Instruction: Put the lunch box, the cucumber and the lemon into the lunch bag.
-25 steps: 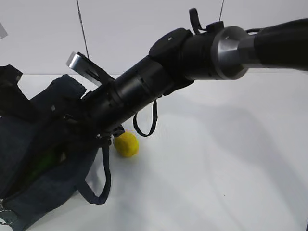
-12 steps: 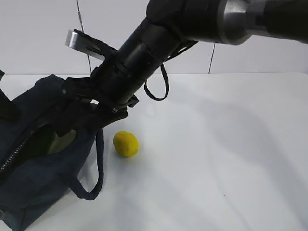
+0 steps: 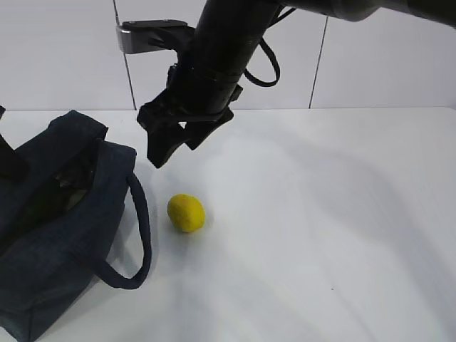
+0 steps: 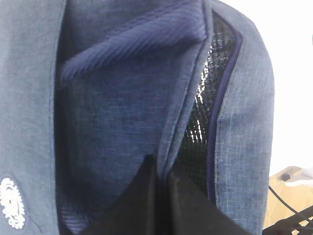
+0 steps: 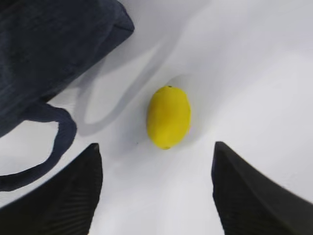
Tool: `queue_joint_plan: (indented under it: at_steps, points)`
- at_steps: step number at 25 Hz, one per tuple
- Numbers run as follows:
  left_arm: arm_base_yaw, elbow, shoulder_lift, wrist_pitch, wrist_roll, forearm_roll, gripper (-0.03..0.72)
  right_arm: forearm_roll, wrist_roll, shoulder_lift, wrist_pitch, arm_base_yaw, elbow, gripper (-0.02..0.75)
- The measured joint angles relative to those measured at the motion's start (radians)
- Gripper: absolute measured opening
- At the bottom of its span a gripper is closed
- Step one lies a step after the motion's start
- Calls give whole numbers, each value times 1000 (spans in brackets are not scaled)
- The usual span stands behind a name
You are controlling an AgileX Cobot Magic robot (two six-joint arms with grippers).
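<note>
The dark navy lunch bag [image 3: 64, 235] stands at the left with its top open; its inside is dark, and the lunch box and the cucumber are hidden. The yellow lemon [image 3: 186, 212] lies on the white table just right of the bag, also seen as the lemon [image 5: 168, 116] in the right wrist view. My right gripper [image 3: 177, 146] hangs open above and slightly behind the lemon, holding nothing; in the wrist view the right gripper [image 5: 155, 149] has the lemon ahead between its spread fingers. My left gripper [image 4: 163, 169] is shut on the fabric edge of the lunch bag [image 4: 122, 98] beside the zipper opening.
A loop handle [image 3: 139, 235] of the bag droops onto the table close to the lemon. The white table [image 3: 320, 228] stretches to the right. A tiled wall [image 3: 385, 64] stands behind. The right arm [image 3: 228, 50] reaches down from the upper right.
My right arm has lifted out of the bag's mouth and swung up and right; its open gripper now hangs over the lemon. The bag stands about as high as before. The lemon stayed put.
</note>
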Motion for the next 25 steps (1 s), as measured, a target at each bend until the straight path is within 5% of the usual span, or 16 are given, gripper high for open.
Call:
queue_joint_plan:
  at_steps: [7,25]
  points:
    - [0,0,0,0,0,0,-7,-119,11,10,-56,-1,-2,529]
    - [0,0,0,0,0,0,-7,-142,23,176,-89,-1,-4,529]
